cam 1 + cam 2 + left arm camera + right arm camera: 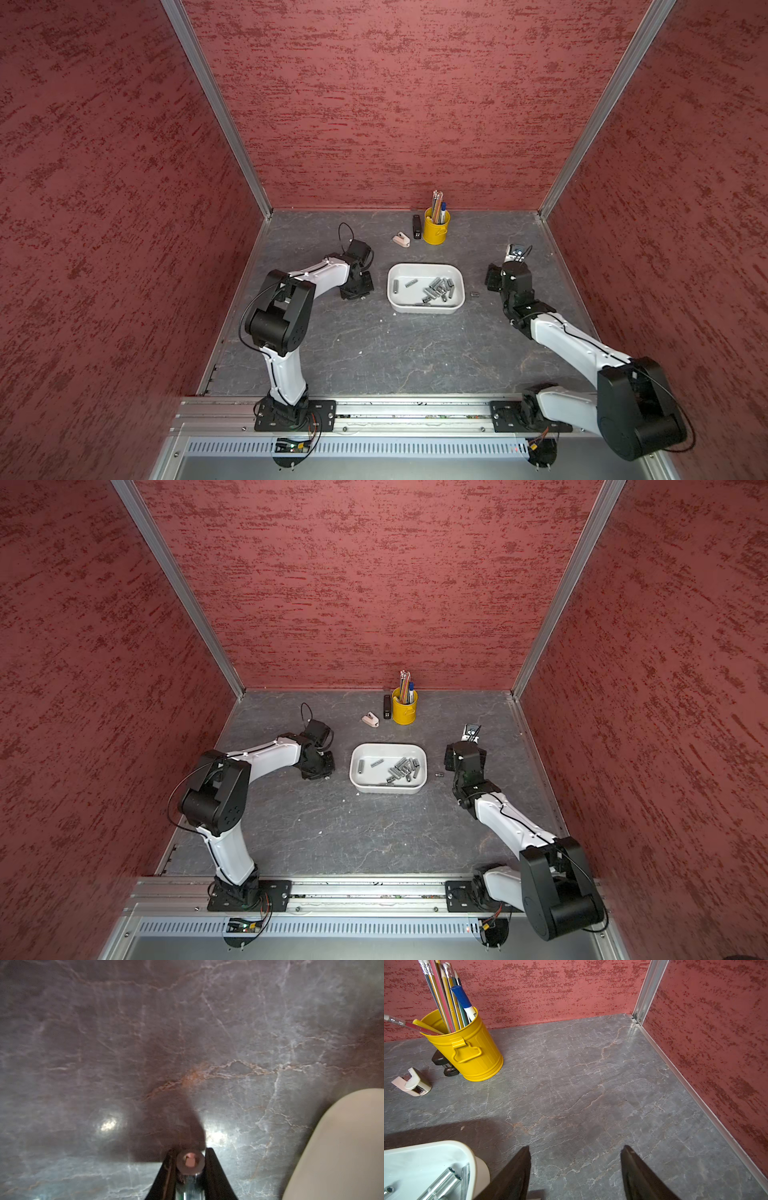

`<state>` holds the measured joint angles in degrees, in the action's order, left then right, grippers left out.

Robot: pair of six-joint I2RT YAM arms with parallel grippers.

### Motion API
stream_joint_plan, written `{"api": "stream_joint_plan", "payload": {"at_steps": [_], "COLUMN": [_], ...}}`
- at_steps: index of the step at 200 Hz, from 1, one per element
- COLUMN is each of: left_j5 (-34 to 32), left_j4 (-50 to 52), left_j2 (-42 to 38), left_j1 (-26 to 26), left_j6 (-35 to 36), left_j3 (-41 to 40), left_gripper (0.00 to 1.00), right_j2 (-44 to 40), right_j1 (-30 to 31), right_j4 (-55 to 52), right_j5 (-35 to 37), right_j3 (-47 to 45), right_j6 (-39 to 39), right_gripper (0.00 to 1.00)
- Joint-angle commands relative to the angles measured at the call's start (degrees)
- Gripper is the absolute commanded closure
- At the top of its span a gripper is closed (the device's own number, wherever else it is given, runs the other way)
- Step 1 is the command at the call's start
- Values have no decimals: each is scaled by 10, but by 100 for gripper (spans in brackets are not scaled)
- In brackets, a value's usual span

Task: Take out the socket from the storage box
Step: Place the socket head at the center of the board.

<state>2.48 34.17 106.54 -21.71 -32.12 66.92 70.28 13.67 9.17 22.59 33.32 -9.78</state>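
The left gripper (189, 1152) has its 2 black fingers closed tight on 1 chrome socket (189, 1164), held by its barrel; the end that shows has a square hole. This gripper hangs low over the grey marbled tabletop (228, 1032), outside the storage box (342, 1147), whose rounded white corner sits near it. In both top views the left arm's wrist is on the robot's left of the box.

The right gripper (576, 1149) stands wide open with nothing between its fingers, over bare tabletop just beside the box on the robot's right.

The storage box (424, 266) lies flat between the 2 arms. Inside it a loose heap of sockets (438, 289) fills the right half, and 2 more lie apart toward the left. 1 small socket (474, 294) lies on the tabletop just outside the box's right wall, near the right gripper.

Near the back wall stand a yellow pen cup (435, 232) full of pencils and pens, a black stapler (417, 227) touching or just beside it, and a small white stapler (401, 240) a little nearer.
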Motion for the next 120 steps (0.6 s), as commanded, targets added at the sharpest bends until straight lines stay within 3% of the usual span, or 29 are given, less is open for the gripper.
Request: {"api": "stream_joint_plan", "payload": {"at_steps": [1, 120], "left_j5": [1, -37], "left_j4": [-22, 3], "left_j2": [25, 46], "left_j1": [-9, -29], "left_j6": [-8, -10], "left_j3": [9, 24], "left_gripper": [87, 68], "right_j2": [-5, -5], "right_j1": [-3, -3], "right_j4": [4, 5], "right_j5": [-4, -4], "right_j3": [13, 13], "right_j6": [5, 5], "right_gripper": [29, 28]}}
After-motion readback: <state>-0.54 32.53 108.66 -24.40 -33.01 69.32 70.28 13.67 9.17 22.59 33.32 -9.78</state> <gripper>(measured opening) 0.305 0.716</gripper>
